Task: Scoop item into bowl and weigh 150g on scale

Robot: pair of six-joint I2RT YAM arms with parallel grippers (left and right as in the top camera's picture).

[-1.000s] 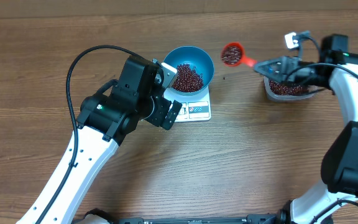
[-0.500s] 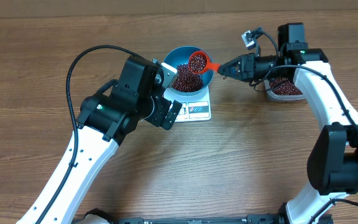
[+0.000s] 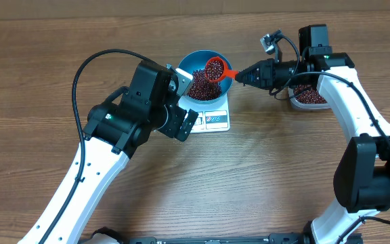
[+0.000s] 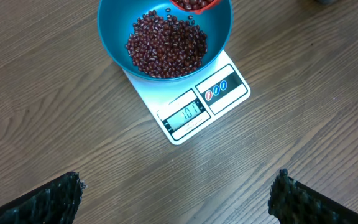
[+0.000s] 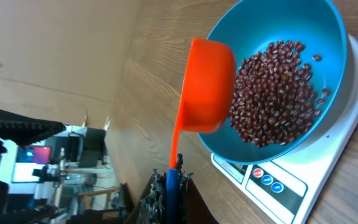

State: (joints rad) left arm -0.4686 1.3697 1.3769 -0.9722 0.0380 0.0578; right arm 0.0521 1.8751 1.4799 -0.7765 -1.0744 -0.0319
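Note:
The blue bowl stands on the white scale and holds a heap of red-brown beans. My right gripper is shut on the handle of an orange scoop, whose cup hangs over the bowl's right side with beans in it. The right wrist view shows the scoop against the bowl rim, above the beans. My left gripper hovers open and empty just in front of the scale, whose display reads 101.
A clear plastic tub with more beans sits to the right, under my right arm. Bare wooden table surrounds the scale. My left arm's black cable loops over the left side of the table.
My right arm has swung the filled scoop leftward from beside the tub to over the bowl. The left arm has not moved.

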